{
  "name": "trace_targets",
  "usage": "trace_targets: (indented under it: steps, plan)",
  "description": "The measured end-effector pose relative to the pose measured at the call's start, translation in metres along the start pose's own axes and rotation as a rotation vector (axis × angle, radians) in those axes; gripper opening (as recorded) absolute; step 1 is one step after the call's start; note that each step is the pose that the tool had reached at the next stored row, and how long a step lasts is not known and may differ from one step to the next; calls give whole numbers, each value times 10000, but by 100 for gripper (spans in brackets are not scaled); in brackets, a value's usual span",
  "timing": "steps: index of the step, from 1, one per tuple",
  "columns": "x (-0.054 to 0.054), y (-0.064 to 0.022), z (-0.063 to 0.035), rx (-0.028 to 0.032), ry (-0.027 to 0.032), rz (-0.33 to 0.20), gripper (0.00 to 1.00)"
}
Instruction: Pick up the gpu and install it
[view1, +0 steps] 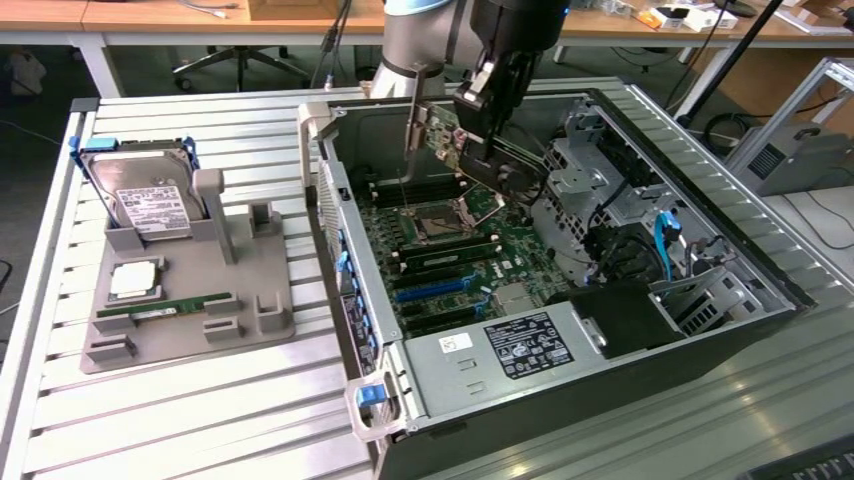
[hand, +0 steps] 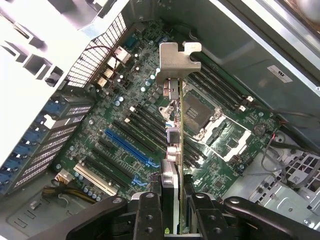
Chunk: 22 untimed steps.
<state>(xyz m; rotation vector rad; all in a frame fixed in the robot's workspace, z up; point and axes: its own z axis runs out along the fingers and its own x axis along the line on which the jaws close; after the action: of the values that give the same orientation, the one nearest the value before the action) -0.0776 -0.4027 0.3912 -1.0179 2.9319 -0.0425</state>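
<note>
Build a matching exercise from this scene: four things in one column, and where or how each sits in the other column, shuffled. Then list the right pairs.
Things
1. gpu
2. hard drive
3. RAM stick
4. blue slot

Places and states
A. stands in the gray holder, in front of the hard drive
B. sits empty on the motherboard
C. clamped between the fingers of the gripper, above the motherboard
D. stands on edge in the gray holder

Pairs: 1-C, 2-D, 3-A, 4-B
</note>
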Motion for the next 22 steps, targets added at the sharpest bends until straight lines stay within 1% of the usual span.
trace_targets:
  steps: [22]
  plan:
    - [1, -2, 1, -9, -15, -484, 27]
